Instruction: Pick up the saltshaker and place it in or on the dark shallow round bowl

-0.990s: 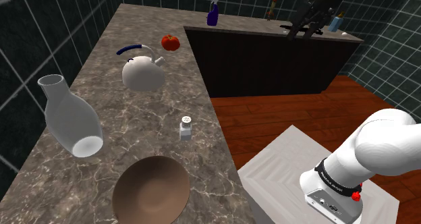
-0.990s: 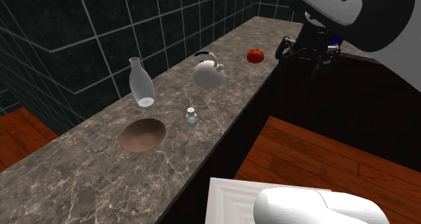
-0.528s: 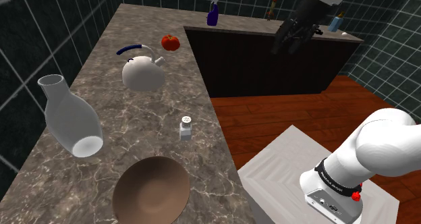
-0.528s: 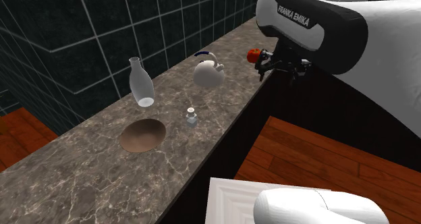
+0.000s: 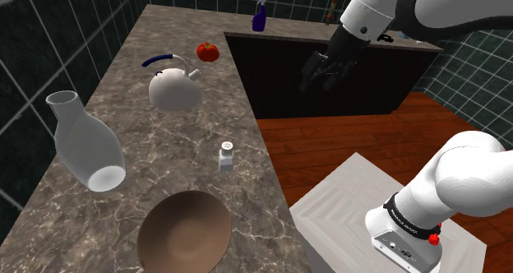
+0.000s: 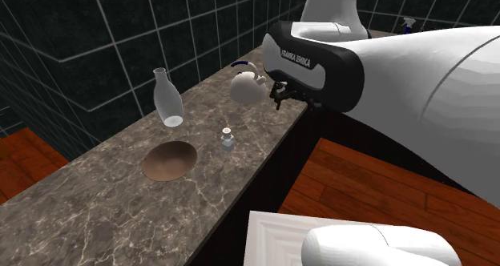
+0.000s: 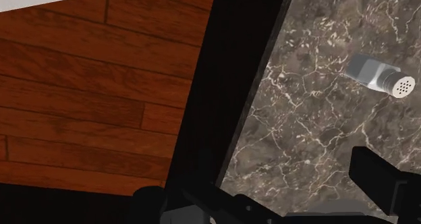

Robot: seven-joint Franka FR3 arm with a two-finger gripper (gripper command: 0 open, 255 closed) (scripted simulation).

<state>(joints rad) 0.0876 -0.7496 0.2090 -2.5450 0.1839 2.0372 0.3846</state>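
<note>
A small saltshaker (image 5: 226, 156) (image 6: 227, 139) (image 7: 380, 77), pale with a perforated cap, stands upright near the marble countertop's front edge. A brown shallow round bowl (image 5: 183, 230) (image 6: 170, 160) rests on the counter, closer to the camera in the shoulder view. My black gripper (image 5: 313, 80) (image 6: 293, 106) (image 7: 270, 199) hangs in the air at the counter's edge, a little way from the shaker. Its fingers (image 7: 378, 177) stand apart, open, with nothing between them.
A white kettle (image 5: 174, 86) with a blue handle, a red tomato (image 5: 207, 52) and a glass carafe (image 5: 82, 144) share the countertop (image 5: 164, 148). A blue spray bottle (image 5: 260, 16) stands on the far counter. My stand (image 5: 362, 205) is at the lower right.
The arm has swung down and toward the shoulder view's left, from over the far counter to beside the marble counter's edge. The shaker and bowl have not moved.
</note>
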